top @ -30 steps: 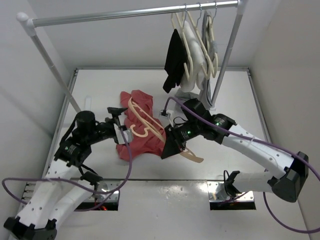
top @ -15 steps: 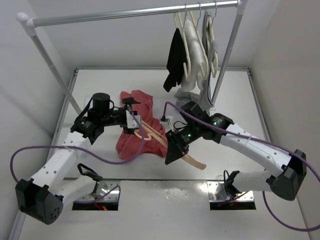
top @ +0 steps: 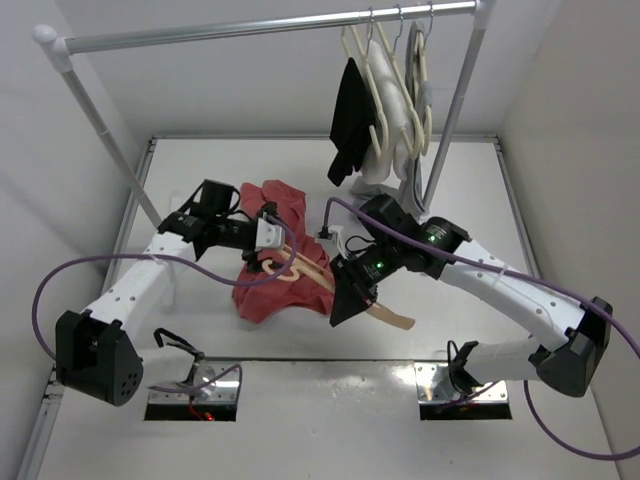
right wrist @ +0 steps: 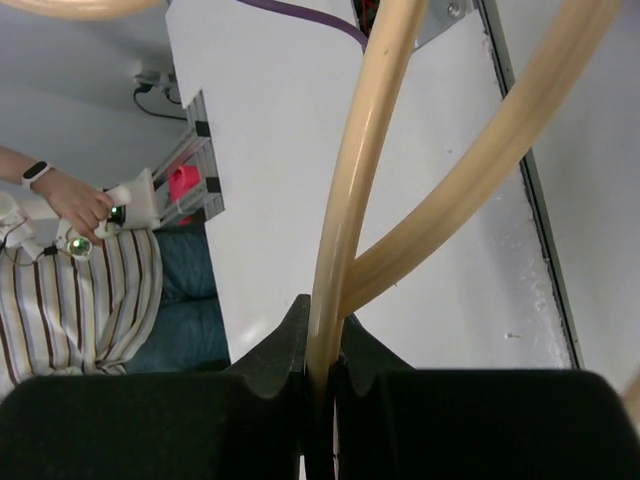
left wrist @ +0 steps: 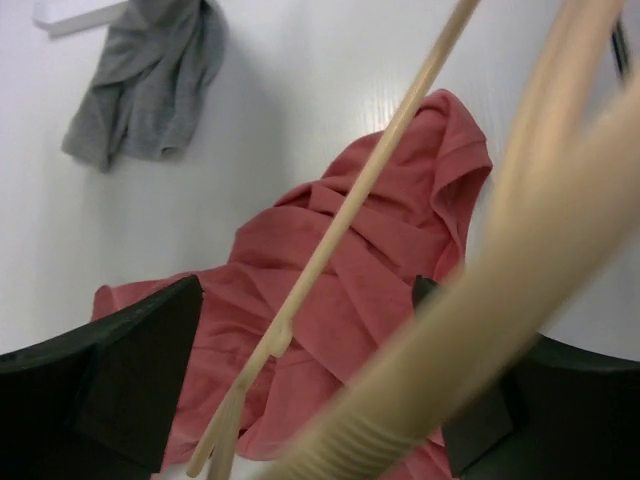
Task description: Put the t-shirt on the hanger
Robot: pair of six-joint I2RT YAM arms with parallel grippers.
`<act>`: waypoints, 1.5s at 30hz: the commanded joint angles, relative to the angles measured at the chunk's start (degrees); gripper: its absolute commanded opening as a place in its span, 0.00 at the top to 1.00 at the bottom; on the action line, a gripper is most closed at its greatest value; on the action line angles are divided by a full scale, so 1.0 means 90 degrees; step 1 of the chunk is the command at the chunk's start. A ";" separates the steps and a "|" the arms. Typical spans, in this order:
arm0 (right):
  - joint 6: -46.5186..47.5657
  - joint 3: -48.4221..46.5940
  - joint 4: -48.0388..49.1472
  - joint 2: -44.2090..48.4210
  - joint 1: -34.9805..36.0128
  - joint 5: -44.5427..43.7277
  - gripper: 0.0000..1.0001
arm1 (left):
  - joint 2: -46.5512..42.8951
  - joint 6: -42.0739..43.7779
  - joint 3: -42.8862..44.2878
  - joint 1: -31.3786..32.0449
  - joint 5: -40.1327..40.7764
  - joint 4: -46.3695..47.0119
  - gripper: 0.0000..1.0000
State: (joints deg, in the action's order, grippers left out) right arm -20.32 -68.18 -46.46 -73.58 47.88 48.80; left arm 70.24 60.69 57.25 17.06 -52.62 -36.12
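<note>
Plainly little is done — the right hand clenches the hanger, the left hand gapes astride its frame, and the t-shirt lies crumpled on the worktop, not yet threaded.

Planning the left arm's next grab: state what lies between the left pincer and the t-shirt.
The hanger: in the left wrist view, its thin bar and thick arm cross between the open left pincer and the t-shirt.
</note>
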 commanded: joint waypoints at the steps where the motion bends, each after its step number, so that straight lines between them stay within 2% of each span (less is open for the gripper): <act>1: 0.0324 -0.0325 -0.0092 -0.0047 0.0032 0.0223 1.00 | 0.0125 0.0309 0.0318 0.0146 -0.0179 -0.0186 0.11; 2: 0.0324 -0.0325 -0.0034 -0.0047 0.0032 0.0223 1.00 | 0.0126 0.0308 0.0318 0.0146 -0.0179 -0.0186 0.20; 3: 0.0324 -0.0325 -0.0033 -0.0047 0.0032 0.0165 1.00 | 0.0126 0.0211 0.0318 0.0059 -0.0179 -0.0186 0.41; 5: 0.0324 -0.0198 0.0034 0.0099 -0.0046 0.0087 1.00 | 0.0126 -0.0033 0.0377 -0.0029 -0.0179 -0.0186 0.62; 6: 0.0324 -0.0053 0.0035 0.0100 -0.0046 -0.0001 1.00 | 0.0039 -0.0121 0.0377 -0.0030 -0.0179 -0.0186 0.88; 7: 0.0324 0.0007 0.0035 0.0177 -0.0046 -0.0302 1.00 | 0.0038 -0.0325 0.0377 -0.0108 -0.0179 -0.0186 0.97; 8: 0.0324 0.0066 0.0035 0.0255 -0.0046 -0.0546 1.00 | -0.0040 -0.0414 0.0377 -0.0108 -0.0179 -0.0186 1.00; 9: 0.0217 0.0182 0.0122 0.0256 -0.0046 -0.0829 1.00 | -0.0108 -0.0473 0.0377 -0.0108 -0.0179 -0.0283 1.00; 10: 0.0158 0.0183 0.0181 0.0323 -0.0046 -0.1634 1.00 | -0.0109 -0.0473 0.0377 -0.0108 -0.0179 -0.0361 1.00; 12: 0.0022 0.0183 0.0123 0.0324 -0.0046 -0.2556 1.00 | -0.0167 -0.0279 0.0377 -0.0108 -0.0179 -0.0566 1.00; 14: 0.0021 0.0008 0.0065 0.0227 -0.0046 -0.3242 0.87 | -0.0167 0.0032 0.0377 -0.0108 -0.0237 -0.0878 1.00; 15: 0.0021 -0.0147 0.0064 0.0149 -0.0046 -0.3360 0.63 | -0.0245 0.0034 0.0377 -0.0108 -0.0237 -0.0947 1.00; 16: 0.0021 -0.0149 0.0122 0.0148 -0.0046 -0.3429 0.50 | -0.0246 0.0092 0.0377 -0.0108 -0.0237 -0.1006 1.00; 18: 0.0021 -0.0237 0.0366 0.0148 0.0012 -0.3488 0.34 | -0.0430 0.0151 0.0377 -0.0050 -0.0237 -0.1006 1.00; 19: 0.0021 -0.0237 0.0502 0.0206 0.0012 -0.3488 0.22 | -0.0489 0.0152 0.0299 -0.0050 -0.0141 -0.1006 1.00; 23: 0.0021 -0.0091 0.1613 0.0285 0.0012 -0.3411 0.13 | -0.0548 0.0240 0.0152 0.0077 -0.0140 -0.1006 1.00; 31: 0.0099 -0.0207 0.2397 -0.0106 0.0071 -0.2922 0.10 | -0.0548 0.0240 0.0093 0.0077 0.0143 -0.1006 1.00; 34: 0.0041 -0.0207 0.2593 -0.0106 0.0071 -0.3097 0.10 | -0.0548 0.0172 0.0093 0.0077 0.0212 -0.1006 1.00; 36: -0.0038 -0.0207 0.2768 -0.0261 0.0071 -0.3098 0.15 | -0.0548 0.0016 0.0093 0.0135 0.0047 -0.0841 1.00; 37: -0.0134 -0.0149 0.2847 -0.0320 0.0071 -0.3098 0.21 | -0.0548 -0.0130 0.0093 0.0136 0.0046 -0.0782 1.00; 38: -0.0242 -0.0149 0.2905 -0.0320 0.0071 -0.3020 0.44 | -0.0548 -0.0199 0.0093 0.0136 0.0046 -0.0782 1.00; 39: -0.0310 -0.0149 0.2906 -0.0407 0.0071 -0.3019 0.60 | -0.0548 -0.0258 0.0093 0.0136 0.0046 -0.0685 1.00; 41: -0.0408 -0.0022 0.3052 -0.0466 0.0071 -0.3019 0.81 | -0.0548 -0.0404 0.0093 0.0136 0.0114 -0.0596 1.00; 42: -0.0409 -0.0022 0.3052 -0.0467 0.0071 -0.3019 0.94 | -0.0606 -0.0405 0.0093 0.0136 0.0114 -0.0596 1.00; 43: -0.0467 0.0036 0.3053 -0.0467 0.0071 -0.3077 1.00 | -0.0607 -0.0473 0.0026 0.0136 0.0114 -0.0538 1.00; 44: -0.0467 0.0037 0.3053 -0.0399 0.0071 -0.3146 1.00 | -0.0607 -0.0560 0.0025 0.0136 0.0114 -0.0538 0.98; 45: -0.0467 0.0104 0.2985 -0.0399 0.0071 -0.3146 1.00 | -0.0607 -0.0639 0.0025 0.0136 0.0114 -0.0538 0.88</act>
State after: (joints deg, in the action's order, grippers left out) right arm -23.79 -67.70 -22.72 -76.71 48.51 21.63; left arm 66.28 57.56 57.28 17.52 -45.93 -42.98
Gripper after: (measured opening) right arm 0.146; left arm 0.176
